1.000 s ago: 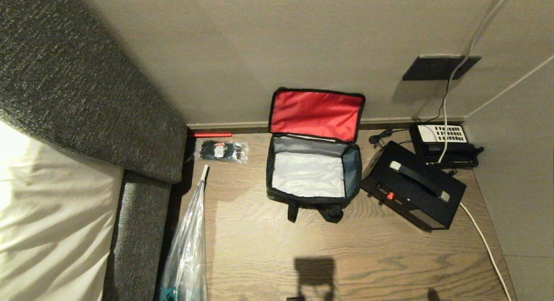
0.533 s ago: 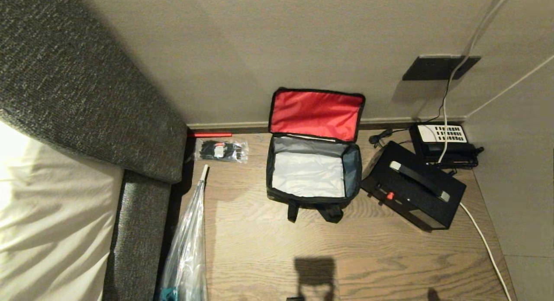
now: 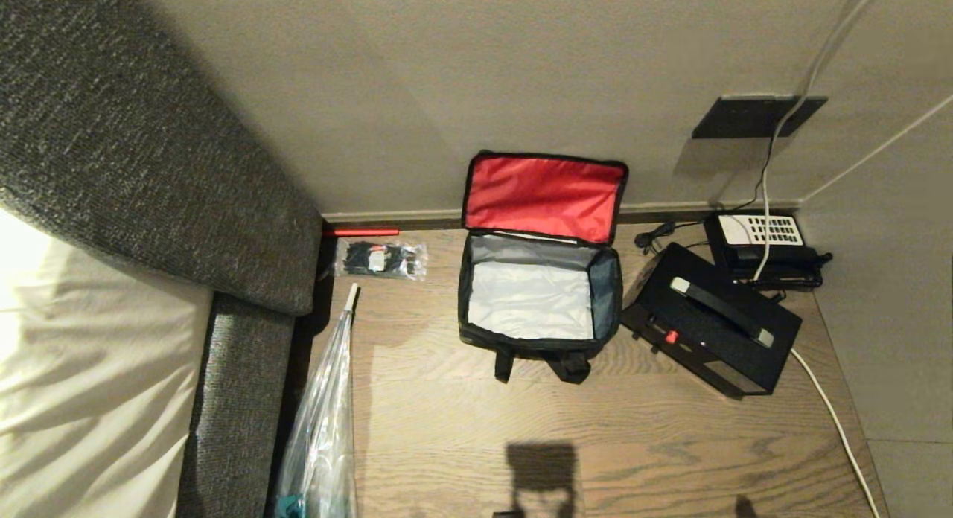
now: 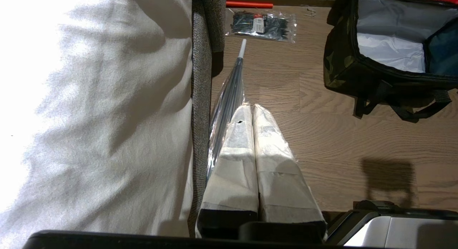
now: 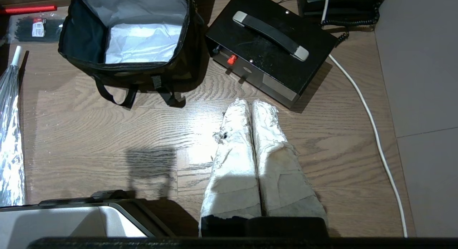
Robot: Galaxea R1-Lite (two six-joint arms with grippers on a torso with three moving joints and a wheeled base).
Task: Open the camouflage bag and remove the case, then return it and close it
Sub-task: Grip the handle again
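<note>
Both sets of jaws pressed together, empty: left gripper (image 4: 253,107) over floor (image 3: 461,429) beside bed (image 4: 89,109), right gripper (image 5: 250,103) near the case (image 3: 711,326). Case sits on floor just right of the camouflage bag (image 3: 537,347), whose lid is flipped back and inside empty.

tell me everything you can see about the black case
The case is a black rectangular hard box lying on the wooden floor, just right of the open camouflage bag and angled to it. On top runs a black carry handle with grey ends; a small red latch sits near one long edge. It looks closed. A white cable runs beside it. Neither gripper touches it.
</note>
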